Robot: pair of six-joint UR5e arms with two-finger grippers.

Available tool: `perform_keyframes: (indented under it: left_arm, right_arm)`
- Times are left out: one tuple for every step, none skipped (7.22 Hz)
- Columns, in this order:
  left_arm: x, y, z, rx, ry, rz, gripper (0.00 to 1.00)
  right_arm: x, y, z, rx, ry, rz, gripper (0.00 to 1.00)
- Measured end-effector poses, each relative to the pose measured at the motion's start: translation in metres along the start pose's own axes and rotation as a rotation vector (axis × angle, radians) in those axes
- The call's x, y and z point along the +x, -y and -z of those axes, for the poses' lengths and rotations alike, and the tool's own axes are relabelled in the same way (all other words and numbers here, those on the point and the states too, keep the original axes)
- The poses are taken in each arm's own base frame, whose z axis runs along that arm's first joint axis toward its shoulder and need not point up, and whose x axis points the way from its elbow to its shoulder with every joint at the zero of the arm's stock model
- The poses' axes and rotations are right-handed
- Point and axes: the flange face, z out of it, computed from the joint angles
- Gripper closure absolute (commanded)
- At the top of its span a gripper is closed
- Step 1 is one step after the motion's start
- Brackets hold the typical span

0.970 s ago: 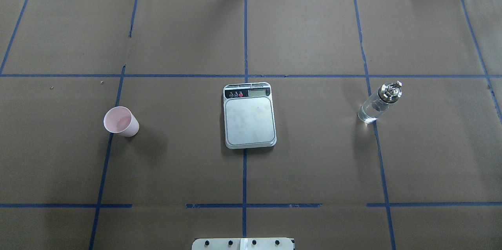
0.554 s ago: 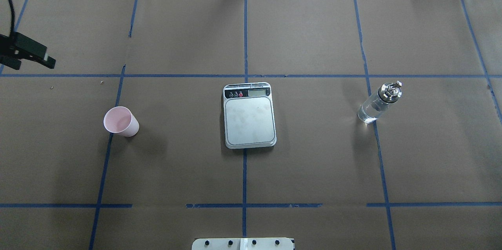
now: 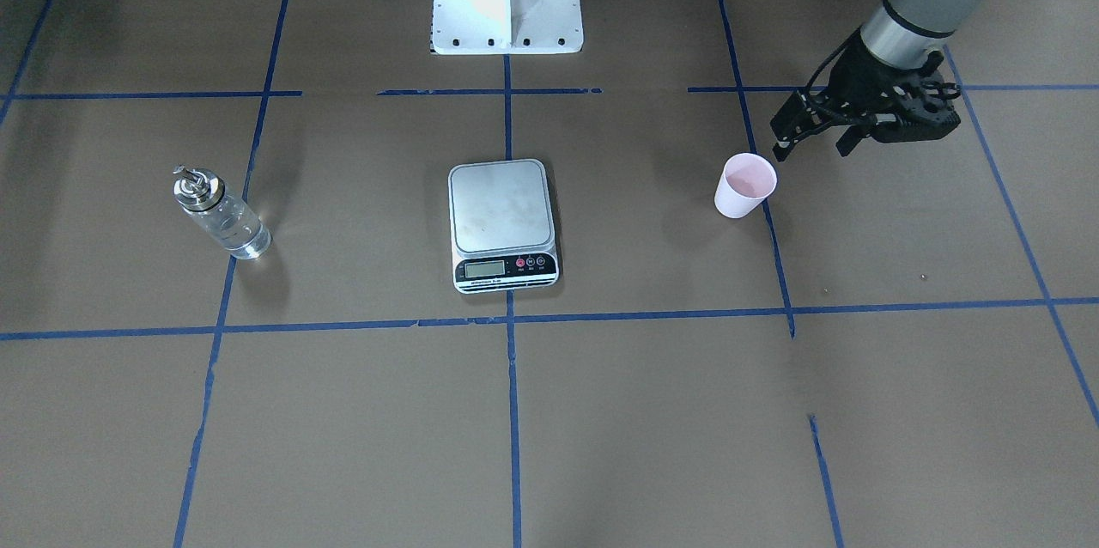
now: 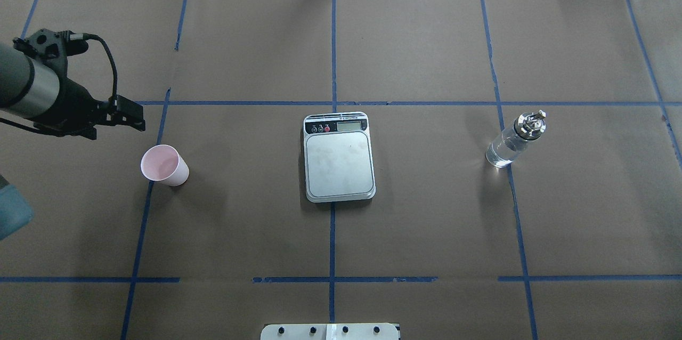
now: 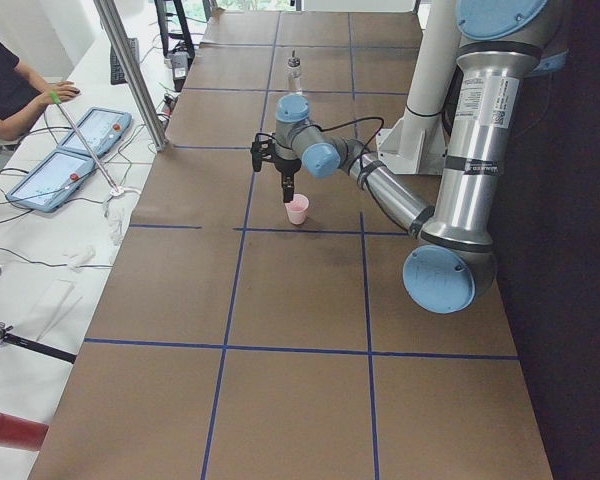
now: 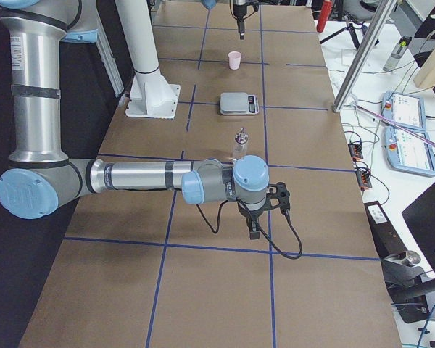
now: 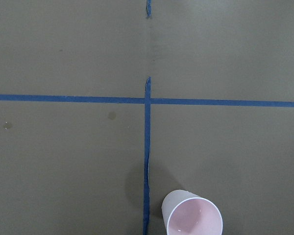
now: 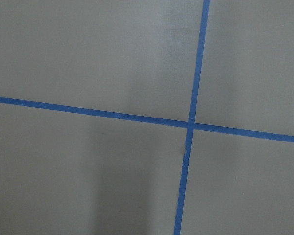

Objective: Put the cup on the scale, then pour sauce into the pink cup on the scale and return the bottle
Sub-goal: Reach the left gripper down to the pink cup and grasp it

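Left gripper [image 3: 811, 144] hovers near the cup [image 3: 744, 185], fingers spread. A finger clipping that light rim could tip it. Right gripper [image 6: 252, 232]: can't tell.

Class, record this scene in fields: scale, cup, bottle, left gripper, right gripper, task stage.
Scale: middle of the table, platform bare.
Cup: upright on the table, on the robot's left, apart from the scale.
Bottle: upright, capped, on the robot's right.
Left gripper: open, empty, close to the cup.
Right gripper: apart from the bottle, over the table; open or shut cannot be told.
Task stage: cup not yet on scale.
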Motion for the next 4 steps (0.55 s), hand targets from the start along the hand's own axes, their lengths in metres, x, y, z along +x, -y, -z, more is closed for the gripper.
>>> perform_keyframes:
  left_arm:
    - [0.005,-0.009,-0.020,0.008,0.014,0.040,0.00]
    - [0.006,-0.014,-0.040,0.015,0.021,0.068,0.01]
    - [0.003,-0.016,-0.056,0.015,0.030,0.085,0.02]
    - [-0.005,-0.018,-0.066,0.012,0.041,0.092,0.02]
  right_arm:
    - [-0.001,0.001,0.001,0.002,0.004,0.000,0.00]
    - [-0.002,0.001,0.001,0.004,0.006,0.002,0.00]
    - [-0.004,0.003,0.002,0.006,0.007,0.004,0.00]
    - [-0.004,0.003,0.003,0.008,0.008,0.005,0.00]
